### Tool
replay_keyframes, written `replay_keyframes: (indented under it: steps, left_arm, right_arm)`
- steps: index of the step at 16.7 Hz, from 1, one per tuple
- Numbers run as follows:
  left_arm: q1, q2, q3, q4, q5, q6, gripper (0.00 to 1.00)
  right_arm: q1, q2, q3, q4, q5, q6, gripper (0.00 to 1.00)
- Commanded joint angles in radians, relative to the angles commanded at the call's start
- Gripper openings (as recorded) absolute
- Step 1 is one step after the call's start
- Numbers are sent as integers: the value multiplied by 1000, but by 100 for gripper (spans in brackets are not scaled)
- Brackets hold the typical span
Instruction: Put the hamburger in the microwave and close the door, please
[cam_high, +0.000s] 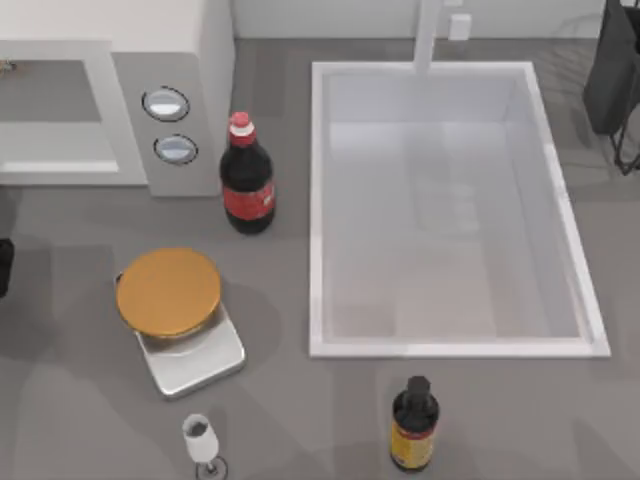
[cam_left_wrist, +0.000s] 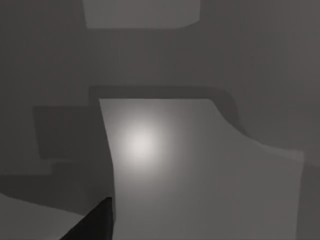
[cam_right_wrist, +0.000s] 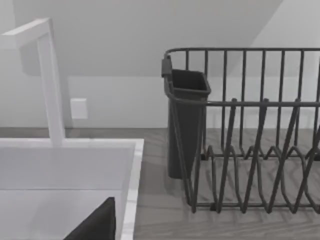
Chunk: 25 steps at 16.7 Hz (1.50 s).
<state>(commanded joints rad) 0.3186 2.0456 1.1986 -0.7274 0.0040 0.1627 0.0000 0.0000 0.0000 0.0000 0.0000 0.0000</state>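
Note:
A round golden-orange disc tops a silver kitchen scale at the table's front left. Behind it at the back left stands the white microwave (cam_high: 205, 60), with two round dials (cam_high: 166, 103) and an open front, a white frame with the inside showing. The door stands open. A dark part of my left arm (cam_high: 4, 266) shows at the table's left edge, well left of the disc. A dark bit of my left gripper (cam_left_wrist: 92, 224) shows over dim grey surfaces, and a bit of my right gripper (cam_right_wrist: 97, 224) near the sink's corner.
A cola bottle (cam_high: 246, 175) stands right of the dials. A large white sink (cam_high: 318, 200) with a faucet (cam_right_wrist: 50, 80) fills the middle right. A dark wire dish rack (cam_right_wrist: 240, 130) sits at the back right. A dark yellow-labelled bottle (cam_high: 414, 425) and a small white cup (cam_high: 203, 440) stand near the front edge.

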Motion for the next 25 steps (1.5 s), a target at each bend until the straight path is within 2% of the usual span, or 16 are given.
replay_keyframes:
  steps: [12,20,21,25]
  left_arm:
    - [0,0,0,0,0,0,2]
    - [0,0,0,0,0,0,0]
    - [-56,-74,-10,-56,-2,0,0]
    - [-33,-100,-16,-119,-1,-1,0]
  right_arm:
    - [0,0,0,0,0,0,100]
    - [0,0,0,0,0,0,100]
    - [0,0,0,0,0,0,100]
    - [0,0,0,0,0,0,100]
